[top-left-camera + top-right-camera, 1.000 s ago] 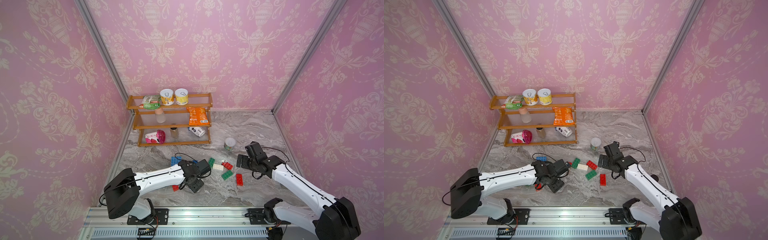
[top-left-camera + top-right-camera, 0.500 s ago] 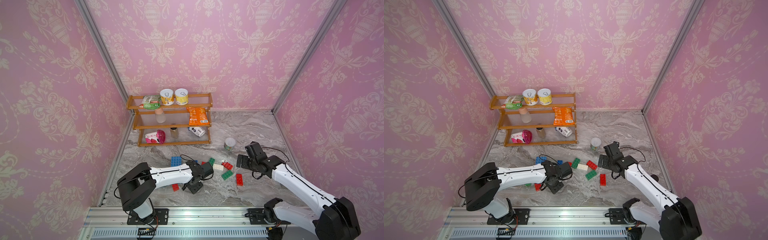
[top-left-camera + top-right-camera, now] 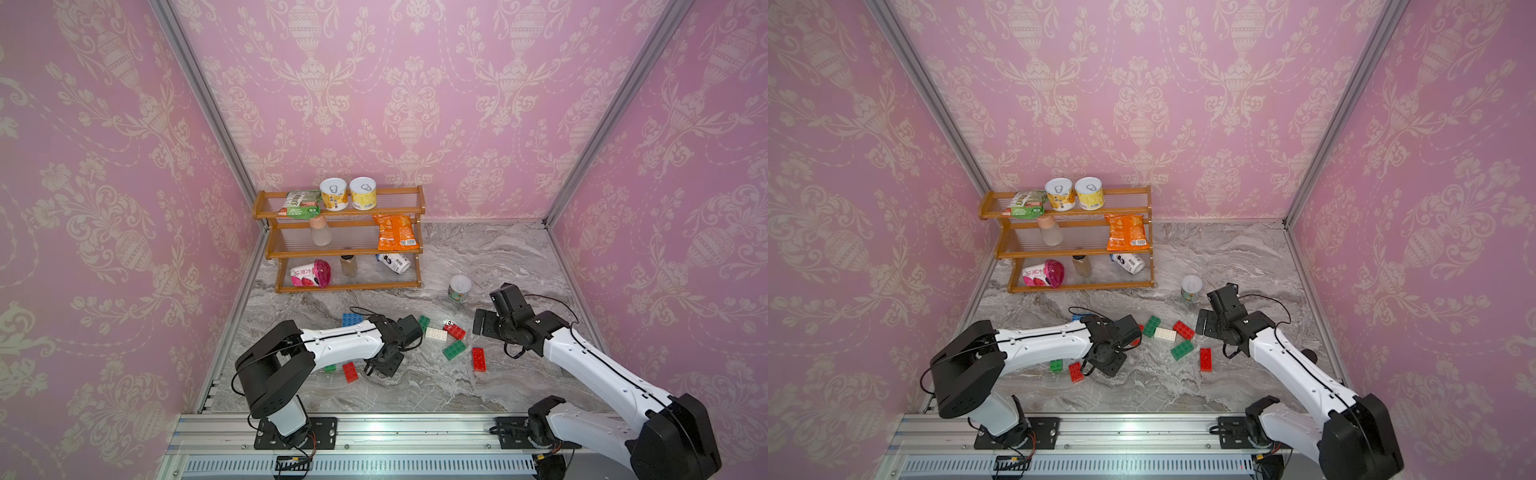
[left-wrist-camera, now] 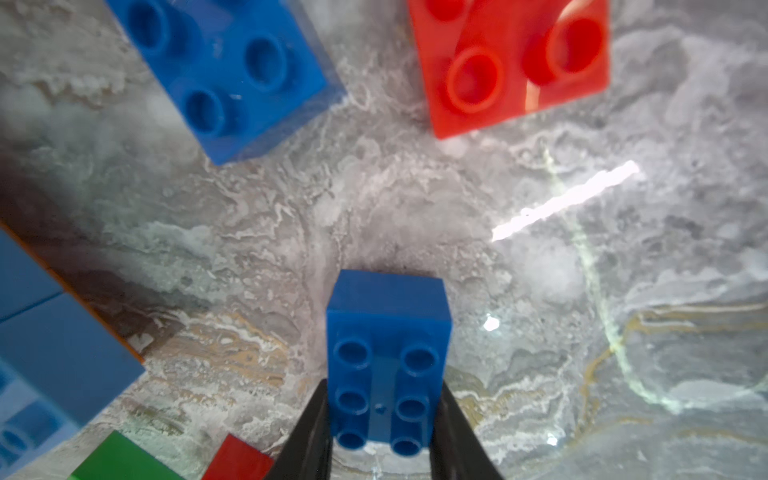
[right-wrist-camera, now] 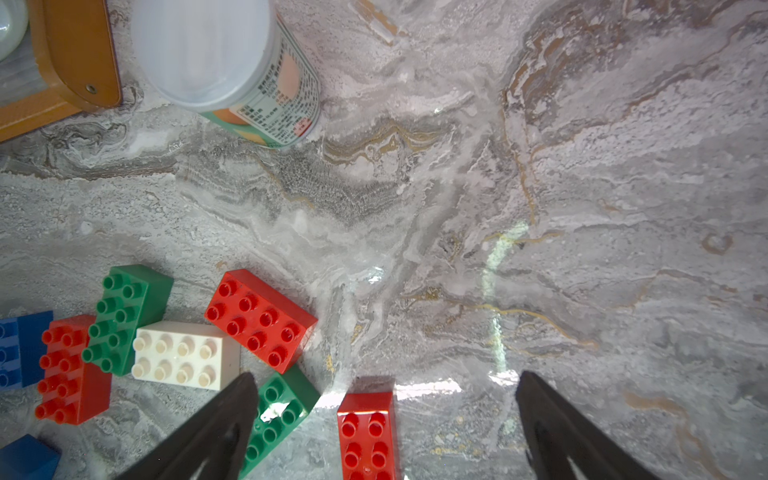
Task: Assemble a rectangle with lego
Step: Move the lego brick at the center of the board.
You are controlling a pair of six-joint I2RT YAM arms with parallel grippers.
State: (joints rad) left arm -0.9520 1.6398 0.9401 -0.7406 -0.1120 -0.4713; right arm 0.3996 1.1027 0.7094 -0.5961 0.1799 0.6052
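Was a robot lab test booth: pink damask-wallpaper panels (image 3: 415,104) stood in bare alu corner posts (image 3: 206,104) round a grey marble-print tabletop (image 3: 498,257). Black arm mounts (image 3: 324,432) were bolted to a silver alu rail (image 3: 395,428) at front.

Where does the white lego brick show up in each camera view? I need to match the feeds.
In a top view: white brick, in the loose cluster near the centre of the picture.
In a top view: same cluster, slightly further left in the picture.
Left wrist: not in it.
Right wrist: lower left.
Shared landmark: the red brick right beside it, seen in every view except the left wrist.
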